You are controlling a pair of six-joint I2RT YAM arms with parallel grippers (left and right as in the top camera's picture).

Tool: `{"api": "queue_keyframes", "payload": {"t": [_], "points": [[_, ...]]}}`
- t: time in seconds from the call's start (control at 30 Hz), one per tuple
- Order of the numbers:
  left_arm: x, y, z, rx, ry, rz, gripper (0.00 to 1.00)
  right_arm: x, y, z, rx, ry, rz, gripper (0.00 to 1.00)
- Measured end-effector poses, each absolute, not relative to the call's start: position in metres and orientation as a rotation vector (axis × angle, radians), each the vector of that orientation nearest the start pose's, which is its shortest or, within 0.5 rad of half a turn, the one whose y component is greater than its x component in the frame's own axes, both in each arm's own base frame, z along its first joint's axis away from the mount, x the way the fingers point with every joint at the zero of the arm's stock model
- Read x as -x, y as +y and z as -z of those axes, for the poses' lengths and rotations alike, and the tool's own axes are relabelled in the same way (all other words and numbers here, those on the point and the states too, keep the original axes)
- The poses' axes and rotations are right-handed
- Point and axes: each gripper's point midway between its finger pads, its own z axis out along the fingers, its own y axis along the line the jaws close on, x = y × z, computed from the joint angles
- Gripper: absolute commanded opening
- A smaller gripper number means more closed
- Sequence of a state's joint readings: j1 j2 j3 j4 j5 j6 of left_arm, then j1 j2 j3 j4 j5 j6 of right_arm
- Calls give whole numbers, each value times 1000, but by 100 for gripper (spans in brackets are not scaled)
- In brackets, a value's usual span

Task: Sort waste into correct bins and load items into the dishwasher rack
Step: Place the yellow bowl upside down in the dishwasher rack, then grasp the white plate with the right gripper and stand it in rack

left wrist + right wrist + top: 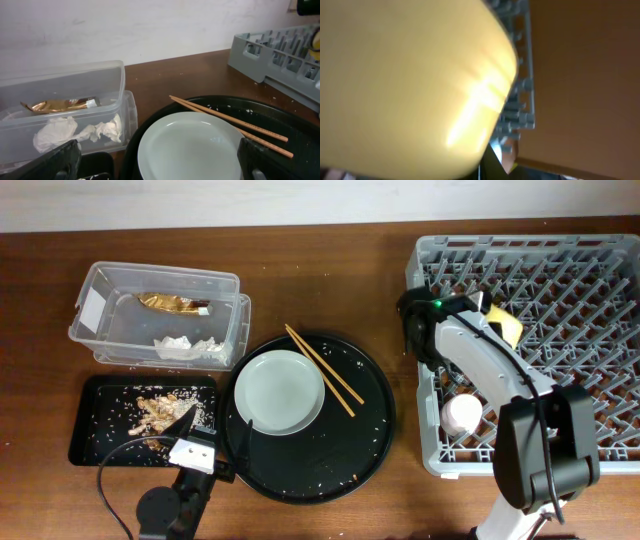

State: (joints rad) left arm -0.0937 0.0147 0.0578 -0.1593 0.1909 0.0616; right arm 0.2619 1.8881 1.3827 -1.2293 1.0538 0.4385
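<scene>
The grey plate (283, 392) (190, 145) and the wooden chopsticks (325, 370) (235, 122) lie on the round black tray (370, 430). The clear tub (160, 272) (100, 75) holds the golden-brown wrapper (170, 304) (60, 105) and white tissue (185, 346) (75, 132). Food scraps (155, 412) lie in the shallow black tray (85, 420). My left gripper (213, 434) (160, 165) is open and empty at the plate's near-left edge. My right gripper (488, 317) holds the yellow bowl (508, 330) (410, 85) over the dishwasher rack (580, 280) (520, 100). The pink cup (462, 413) stands in the rack. The blue cup is out of view.
Rice-like crumbs are scattered over the round black tray (300, 120). The rack's near corner (260, 55) stands to the right of the tray. My right arm reaches across the rack's left side. A wall runs along the table's far edge.
</scene>
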Motion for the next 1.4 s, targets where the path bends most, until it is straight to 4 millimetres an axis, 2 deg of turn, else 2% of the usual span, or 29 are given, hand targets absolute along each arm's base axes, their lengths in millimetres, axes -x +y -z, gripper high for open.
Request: {"api": "queue_keyframes", "payload": {"t": [0.1,0.23,0.3,0.37,0.5,0.57,0.63,0.67,0.73,0.8,0.9,0.93,0.97,1.0,1.07,1.17,1.23,1.3,1.4], "points": [[-235,-55,-160,-273,1666,185,100,-337,-59,-135,-153,2597,1419,32],[-235,-55,-160,-273,1666,185,100,-331,-48,-120,-223,2693,1282,42],[-235,-55,-160,-273,1666,185,100,-331,-42,-121,-243,2730,1206,43],[-235,-55,-160,-274,1666,185,100,-340,-30,-134,-267,2749,1057,43],[-235,-55,-160,-273,1666,185,100,-361,11,-176,-207,2774,622,41],[-235,-55,-160,-273,1666,185,100,-363,44,-185,-100,2826,334,37],[-235,-55,-160,-274,1666,185,100,-358,73,-183,-5,2877,107,35],[-235,-55,-160,-273,1666,185,100,-352,102,-179,88,2906,-89,33],[-235,-55,-160,-273,1666,185,100,-347,134,-172,201,2901,-241,33],[-235,-55,-160,-273,1665,185,100,-342,167,-157,323,2876,-330,31],[-235,-55,-160,-273,1664,185,100,-321,208,-115,505,2877,-360,28],[-235,-55,-160,-273,1665,185,100,-315,216,-104,548,2877,-363,32],[-235,-55,-160,-273,1664,185,100,-310,226,-94,597,2868,-366,44],[-235,-55,-160,-273,1664,185,100,-305,232,-86,639,2866,-366,48],[-235,-55,-160,-273,1665,185,100,-294,251,-74,695,2857,-374,49],[-235,-55,-160,-273,1665,185,100,-284,280,-65,614,2869,-418,49],[-235,-55,-160,-273,1664,185,100,-283,288,-55,492,2905,-419,49],[-235,-55,-160,-273,1664,185,100,-284,283,-38,287,2980,-381,49],[-235,-55,-160,-273,1665,185,100,-284,275,-15,44,3056,-331,39]]}}
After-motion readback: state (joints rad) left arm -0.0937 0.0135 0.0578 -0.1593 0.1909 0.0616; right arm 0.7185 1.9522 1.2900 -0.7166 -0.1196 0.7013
